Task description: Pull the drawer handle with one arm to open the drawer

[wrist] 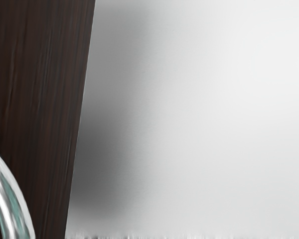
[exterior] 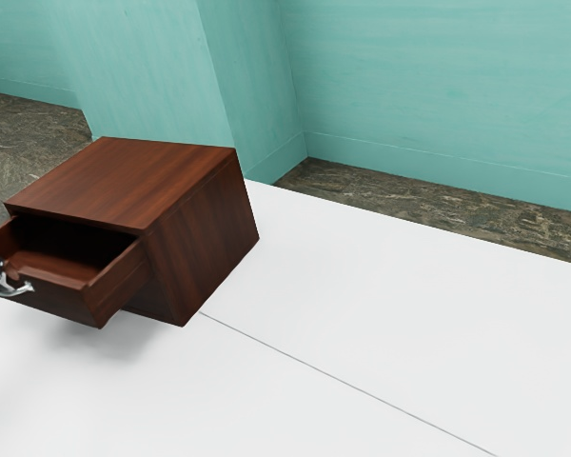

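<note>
The exterior view showed the white table (exterior: 390,314) as the largest thing, and on it, toward that view's left, stood the dark wooden cabinet (exterior: 133,176). Its drawer (exterior: 71,276) was partly out, so that the shadowed inside could be seen. I judged that more travel remained and the task was only partly done. The metal handle (exterior: 9,286) sat on the front of the drawer, at the very edge of the exterior view's left. In the wrist view the drawer front (wrist: 35,99) stood as a dark wooden band close to my hand, and the curved shiny handle was right against it, very near the camera. How far my claw was open, and whether it had hold of the handle, I could not tell. To do this step well, I thought the pull must go straight along the drawer's own line of sliding, away from the cabinet, not sideways and not up or down. A crooked pull could jam the drawer in its guides or drag the whole cabinet over the smooth table. The pull should be slow and even. The handle looked thin, rounded and glossy, so it could slip, and the hold should be behind its curve, near the middle.
</note>
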`<state>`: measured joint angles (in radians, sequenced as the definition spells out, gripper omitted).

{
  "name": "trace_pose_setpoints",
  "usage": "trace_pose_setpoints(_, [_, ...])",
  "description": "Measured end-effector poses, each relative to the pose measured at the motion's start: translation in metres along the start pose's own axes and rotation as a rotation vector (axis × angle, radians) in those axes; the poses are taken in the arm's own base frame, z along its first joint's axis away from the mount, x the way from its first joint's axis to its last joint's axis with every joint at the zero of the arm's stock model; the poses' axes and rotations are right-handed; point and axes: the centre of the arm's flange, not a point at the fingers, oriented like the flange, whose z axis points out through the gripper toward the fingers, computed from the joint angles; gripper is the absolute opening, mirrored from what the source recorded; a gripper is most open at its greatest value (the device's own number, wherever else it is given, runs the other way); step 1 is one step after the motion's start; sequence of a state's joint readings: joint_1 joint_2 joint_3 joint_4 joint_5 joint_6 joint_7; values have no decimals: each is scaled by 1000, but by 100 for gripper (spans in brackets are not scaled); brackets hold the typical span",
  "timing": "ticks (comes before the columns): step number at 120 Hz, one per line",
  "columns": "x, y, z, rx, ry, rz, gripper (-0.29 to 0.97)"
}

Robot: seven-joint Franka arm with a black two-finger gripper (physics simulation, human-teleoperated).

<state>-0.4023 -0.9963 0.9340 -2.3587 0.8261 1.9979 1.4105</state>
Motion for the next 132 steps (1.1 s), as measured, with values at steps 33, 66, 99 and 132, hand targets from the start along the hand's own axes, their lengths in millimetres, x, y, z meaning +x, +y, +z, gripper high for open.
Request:
trace_pose_setpoints(33, [-4,19,-7,7,-8,-21,68])
trace_pose_setpoints(66, [-6,39,-13,6,-18,-43,69])
trace_pose_setpoints(99, [-10,54,-18,10,-17,-64,68])
trace_pose_setpoints(132, [-12,68,-22,13,-21,-74,67])
